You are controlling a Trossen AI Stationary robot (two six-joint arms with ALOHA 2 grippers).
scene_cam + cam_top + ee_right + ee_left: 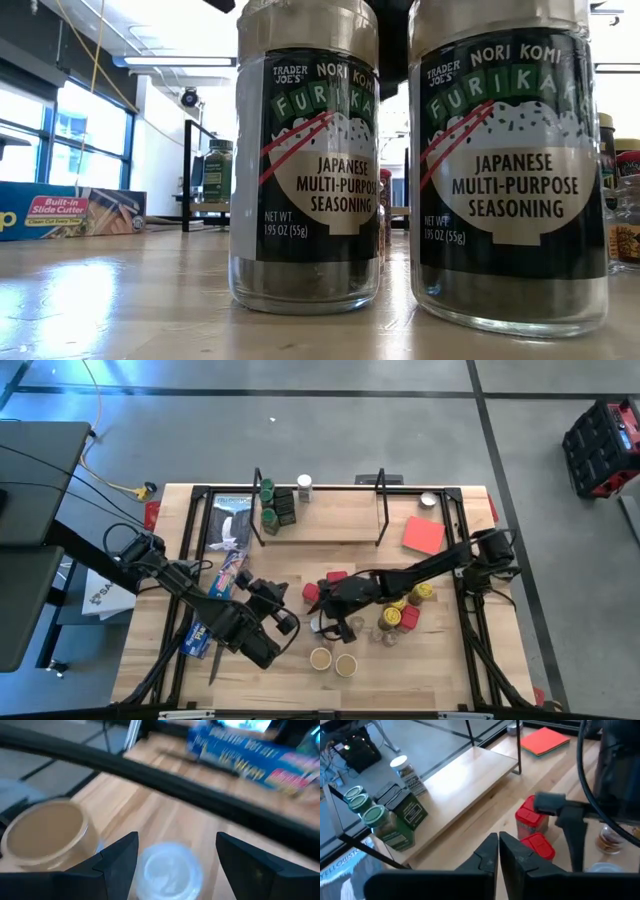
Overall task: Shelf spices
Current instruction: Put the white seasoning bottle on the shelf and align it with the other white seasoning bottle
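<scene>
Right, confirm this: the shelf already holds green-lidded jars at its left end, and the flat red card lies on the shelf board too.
Not quite. The green-lidded jars do stand at the left end of the shelf, but the flat red card lies on the table to the shelf's right, off its board. The high view shows this.

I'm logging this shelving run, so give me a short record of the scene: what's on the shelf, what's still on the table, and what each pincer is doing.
shelf: holds a few green-lidded jars, dark tins and a white-lidded jar at its left end; the rest bare
unshelved spices: cluster on the table in front of the shelf
tan-lidded jars: two, nearest the front edge
left pincer: shut, holding nothing, aimed toward the red tins
right pincer: open, straddling a clear-lidded jar
</scene>
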